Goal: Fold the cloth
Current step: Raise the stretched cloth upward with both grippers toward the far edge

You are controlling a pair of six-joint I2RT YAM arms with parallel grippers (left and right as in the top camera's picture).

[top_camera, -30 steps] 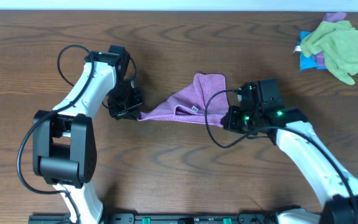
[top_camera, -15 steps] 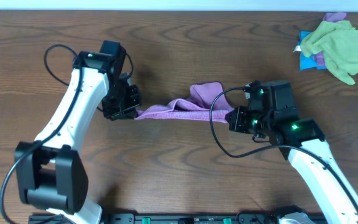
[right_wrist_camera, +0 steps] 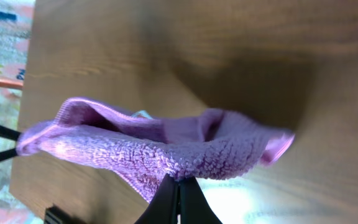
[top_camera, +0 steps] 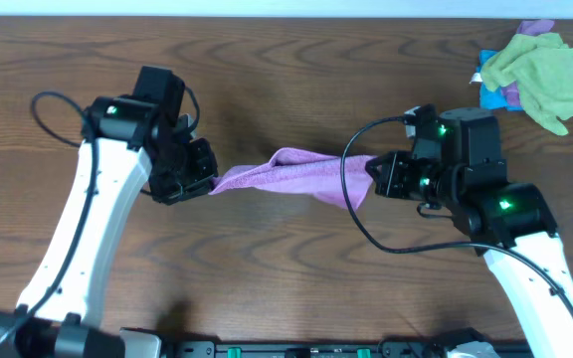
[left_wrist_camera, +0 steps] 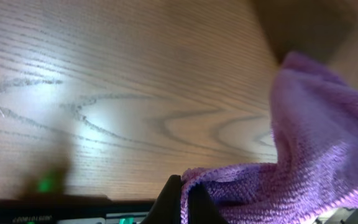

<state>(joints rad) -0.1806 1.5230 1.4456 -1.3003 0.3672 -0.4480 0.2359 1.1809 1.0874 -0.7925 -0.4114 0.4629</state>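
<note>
The cloth (top_camera: 291,171) is a lilac terry towel, stretched in the air between my two grippers above the wooden table (top_camera: 286,268) and sagging a little in the middle. My left gripper (top_camera: 210,180) is shut on its left corner. In the left wrist view the cloth (left_wrist_camera: 316,149) bunches to the right, and an edge is pinched in the left gripper (left_wrist_camera: 185,196). My right gripper (top_camera: 371,179) is shut on the right end. From the right wrist the fuzzy cloth (right_wrist_camera: 160,146) hangs across the frame, held at its lower edge by the right gripper (right_wrist_camera: 179,190).
A pile of cloths (top_camera: 537,70), yellow-green over blue and purple, lies at the table's far right corner. Black cables (top_camera: 361,214) loop off both arms. The table's near edge carries a black rail (top_camera: 316,348).
Both grippers have lifted the cloth off the table. The cloth is still a band stretched between them.
</note>
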